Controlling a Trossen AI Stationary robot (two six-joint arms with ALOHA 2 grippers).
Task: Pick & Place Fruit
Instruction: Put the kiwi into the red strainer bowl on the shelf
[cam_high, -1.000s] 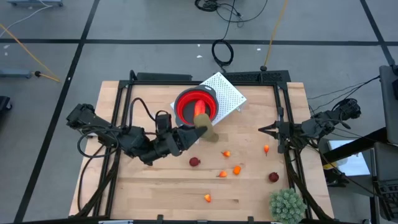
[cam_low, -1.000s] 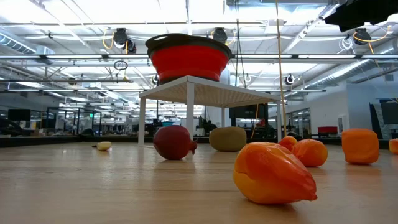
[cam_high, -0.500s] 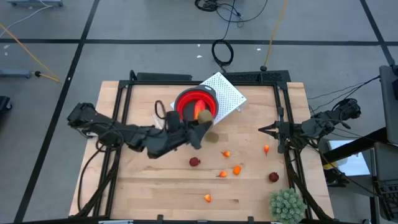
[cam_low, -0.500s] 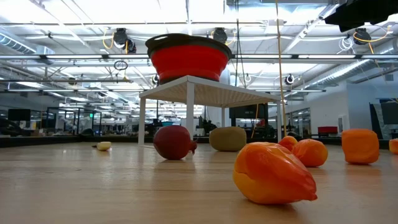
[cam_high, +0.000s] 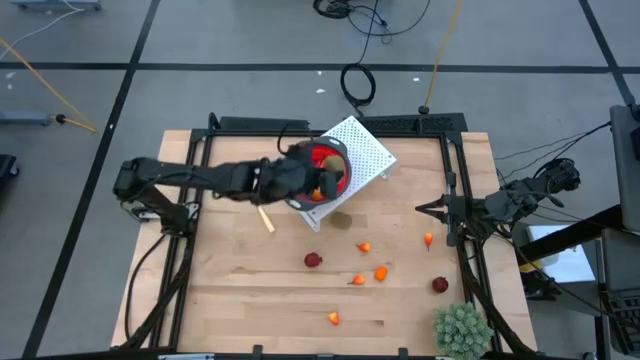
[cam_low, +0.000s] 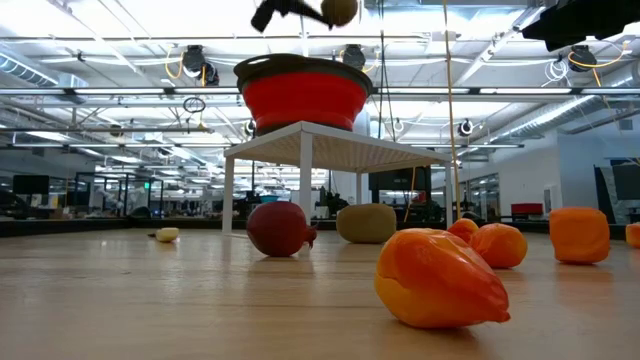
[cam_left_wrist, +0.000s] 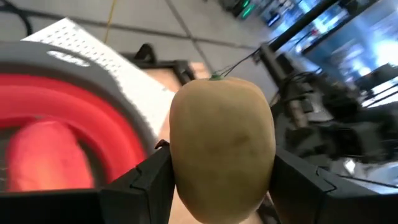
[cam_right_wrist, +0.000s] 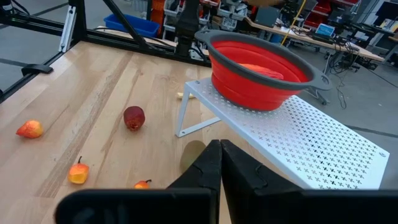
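We held the olive-brown fruit (cam_left_wrist: 222, 148) clamped in our left gripper (cam_high: 318, 190) above the red bowl (cam_high: 330, 163); the right gripper (cam_high: 424, 208), jaws together, waited well right of the bowl.

Bowl (cam_high: 325, 172) on rack (cam_high: 362, 150) — fruit (cam_high: 314, 260) scattered on table (cam_high: 240, 300) in front

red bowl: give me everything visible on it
The red bowl is round, with a dark grey rim and ribbed red walls that look like soft plastic. It stands upright on a white perforated stand, raised above the wooden table. A reddish fruit piece lies inside. The left hand holds an olive-brown fruit over it.
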